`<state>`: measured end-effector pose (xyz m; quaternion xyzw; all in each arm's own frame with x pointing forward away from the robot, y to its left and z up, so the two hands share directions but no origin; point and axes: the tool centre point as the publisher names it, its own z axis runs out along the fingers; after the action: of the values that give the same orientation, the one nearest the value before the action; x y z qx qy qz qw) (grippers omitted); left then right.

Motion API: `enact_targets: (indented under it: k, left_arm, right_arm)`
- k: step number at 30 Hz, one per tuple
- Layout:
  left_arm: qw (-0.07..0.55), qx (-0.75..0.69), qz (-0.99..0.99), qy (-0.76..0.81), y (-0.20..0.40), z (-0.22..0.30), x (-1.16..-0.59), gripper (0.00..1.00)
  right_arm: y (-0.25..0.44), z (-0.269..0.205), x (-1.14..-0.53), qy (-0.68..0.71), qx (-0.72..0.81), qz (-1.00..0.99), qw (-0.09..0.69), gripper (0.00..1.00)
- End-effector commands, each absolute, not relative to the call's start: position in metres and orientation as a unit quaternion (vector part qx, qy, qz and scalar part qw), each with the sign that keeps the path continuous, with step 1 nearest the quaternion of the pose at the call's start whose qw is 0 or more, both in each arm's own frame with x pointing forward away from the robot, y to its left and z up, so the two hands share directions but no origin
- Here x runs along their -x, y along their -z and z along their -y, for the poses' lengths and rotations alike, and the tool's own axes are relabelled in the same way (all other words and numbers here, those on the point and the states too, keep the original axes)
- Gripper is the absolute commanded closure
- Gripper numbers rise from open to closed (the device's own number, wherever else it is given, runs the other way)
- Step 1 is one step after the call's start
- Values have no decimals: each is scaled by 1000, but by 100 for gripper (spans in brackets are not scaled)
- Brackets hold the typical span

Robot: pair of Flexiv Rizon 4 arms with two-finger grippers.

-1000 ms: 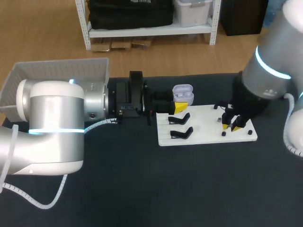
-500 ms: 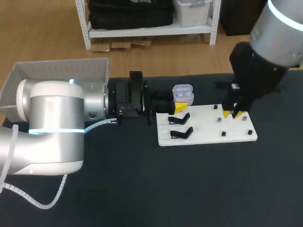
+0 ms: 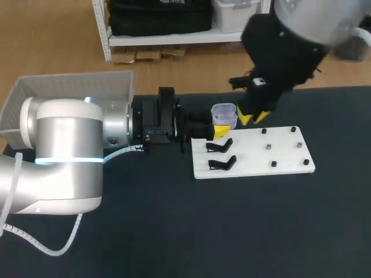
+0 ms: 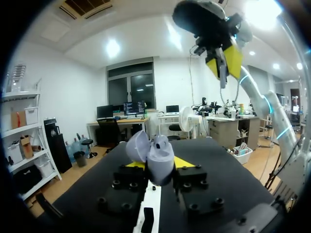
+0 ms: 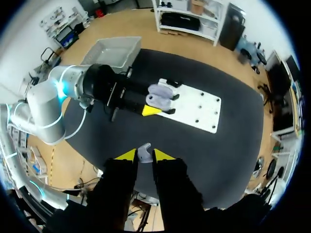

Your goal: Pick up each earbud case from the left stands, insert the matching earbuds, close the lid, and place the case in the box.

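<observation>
My left gripper [image 3: 219, 132] lies level over the table, shut on a pale lilac earbud case [image 3: 224, 115] whose lid stands open. In the left wrist view the case [image 4: 153, 154] sits between the yellow tips, and my right gripper [image 4: 224, 62] hangs high above and beyond it. That right gripper [image 3: 253, 117] hovers just right of the case, over the dark table. In the right wrist view it is shut on a small pale earbud [image 5: 144, 152], with the case [image 5: 159, 94] far below.
Two black empty stands [image 3: 221, 154] sit on the board's left part, and small pegs [image 3: 269, 146] dot its right part. A white basket [image 3: 69, 92] stands at the table's far left, behind my left arm. Dark table surface lies in front.
My right arm has lifted off the board's right side and swung up and to the left, ending beside the open case. The left arm and the case stayed put.
</observation>
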<state>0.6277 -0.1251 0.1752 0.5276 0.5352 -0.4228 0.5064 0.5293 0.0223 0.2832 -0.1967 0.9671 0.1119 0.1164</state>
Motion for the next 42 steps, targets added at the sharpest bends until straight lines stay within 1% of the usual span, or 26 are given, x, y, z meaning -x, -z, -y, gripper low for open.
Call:
enact_targets:
  k: [1, 9, 14, 15, 19, 26, 42]
  left_arm:
    - [513, -524, -534, 421, -173, 126, -626, 100]
    - [513, -524, -534, 421, -173, 126, -626, 100]
    - [513, -524, -534, 421, -173, 126, -626, 100]
    - [513, -524, -534, 421, -173, 126, -626, 100]
    - [513, -524, -534, 421, -173, 126, -626, 100]
    - [513, -524, -534, 421, -173, 126, -626, 100]
    - [513, -524, -534, 421, -173, 126, -626, 100]
  right_arm:
    - [-281, -46, -554, -95, 222, -966, 90, 100]
    - [-275, -52, -573, -79, 251, -960, 95, 100]
    - [-272, -50, -580, -70, 253, -958, 118, 100]
    - [-269, -51, -581, -68, 254, -955, 136, 100]
    - [-255, -51, -585, -66, 253, -956, 134, 100]
    - [-238, -51, -588, -48, 262, -951, 156, 100]
    - [-227, -50, -600, -40, 270, -950, 148, 100]
